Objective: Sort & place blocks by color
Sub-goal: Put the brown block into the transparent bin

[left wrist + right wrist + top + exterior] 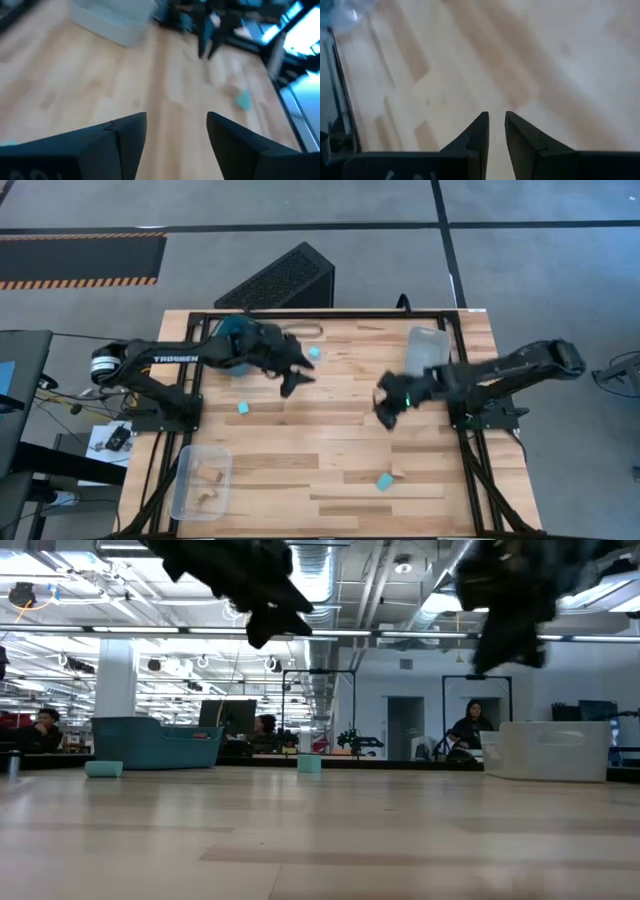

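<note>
Blocks lie scattered over the wooden table (330, 470): three light cyan ones sit loose, one (314, 353) near the far edge just beside the left gripper (292, 383), one (243, 408) nearer the middle on the left side, and one (384, 481) toward the near edge right of centre, with a small tan piece (398, 473) just beside it. A few tan wooden pieces (208, 472) already rest in the clear bin (178, 498) at the near left corner, so the sorting looks partly done. A teal bin (238, 332) stands at the far left, mostly under the left arm, and another clear bin (428, 350) stands at the far right.

The left gripper hangs above the boards between the two leftmost cyan blocks, its fingers (125, 135) about half open with nothing between them, probably ready to drop onto one of them. The right gripper (387, 412) hovers over bare wood near the table's middle, well apart from every block; its fingers (475, 135) are nearly closed, a narrow gap left, and hold nothing. From table height both arms are clearly lifted off the surface.

People sit in the room behind.
</note>
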